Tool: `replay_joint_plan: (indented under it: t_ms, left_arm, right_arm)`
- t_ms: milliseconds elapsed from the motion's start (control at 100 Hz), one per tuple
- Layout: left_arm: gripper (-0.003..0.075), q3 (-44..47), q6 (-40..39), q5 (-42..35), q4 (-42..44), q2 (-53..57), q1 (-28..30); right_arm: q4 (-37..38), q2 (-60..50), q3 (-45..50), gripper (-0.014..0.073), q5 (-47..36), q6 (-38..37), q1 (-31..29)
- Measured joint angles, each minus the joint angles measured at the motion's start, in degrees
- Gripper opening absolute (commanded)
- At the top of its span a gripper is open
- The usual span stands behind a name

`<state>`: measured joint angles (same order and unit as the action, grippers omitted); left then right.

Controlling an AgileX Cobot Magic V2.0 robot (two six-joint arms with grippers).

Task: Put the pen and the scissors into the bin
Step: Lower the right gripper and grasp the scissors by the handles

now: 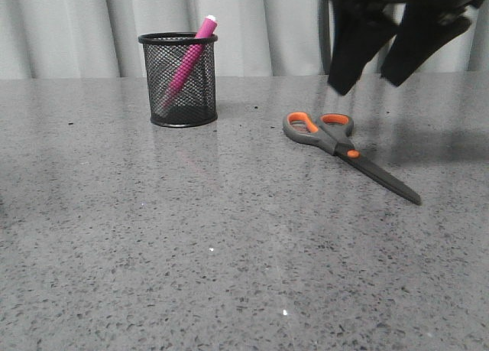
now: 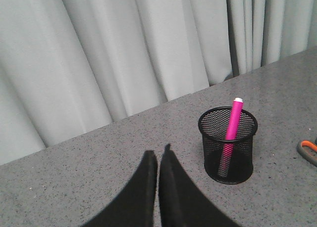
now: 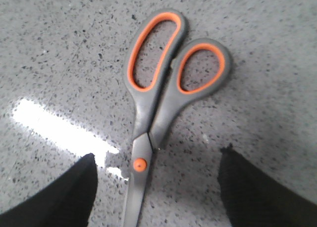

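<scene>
The magenta pen (image 1: 187, 60) stands tilted inside the black mesh bin (image 1: 179, 99) at the back left of the table; both also show in the left wrist view, pen (image 2: 232, 123) in bin (image 2: 228, 153). The scissors (image 1: 348, 152) lie flat and closed on the table, right of the bin, handles toward the back. My right gripper (image 1: 368, 82) is open and hovers above the scissors; in the right wrist view it (image 3: 157, 158) straddles the orange pivot (image 3: 141, 163), apart from the scissors (image 3: 163, 93). My left gripper (image 2: 158, 154) is shut and empty, left of the bin.
A grey speckled table (image 1: 153, 236) carries everything. Pale curtains (image 1: 76, 22) hang behind its far edge. One scissor handle (image 2: 308, 150) shows at the edge of the left wrist view.
</scene>
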<state>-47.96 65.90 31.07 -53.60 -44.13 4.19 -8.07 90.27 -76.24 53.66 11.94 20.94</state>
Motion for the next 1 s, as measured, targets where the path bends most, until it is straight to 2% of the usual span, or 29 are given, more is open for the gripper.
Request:
replay_joint_plan:
  t_ms: [330,580,770,870,1000]
  left_arm:
    - [-0.0019,0.0,0.0,-0.2,0.0,0.0,0.0]
    - [-0.0019,0.0,0.0,-0.2,0.0,0.0,0.0]
    - [-0.0019,0.0,0.0,-0.6,0.0,0.0,0.0]
    - [-0.0019,0.0,0.0,-0.7,0.0,0.0,0.0]
    - [-0.0019,0.0,0.0,-0.7,0.0,0.0,0.0]
  right_arm:
    - [1.5,12.6,-8.1,0.0465,6.5,-3.6,0.3]
    - [2.3,14.8,-9.0,0.0465,6.5,-3.9,0.5]
    - [5.1,15.1,-9.0,0.0456,5.5,-3.9,3.2]
    - [6.1,15.1,-9.1,0.0371,5.0,-3.9,4.5]
    - [6.0,15.2,-9.2,0.0157,5.0,-3.9,5.1]
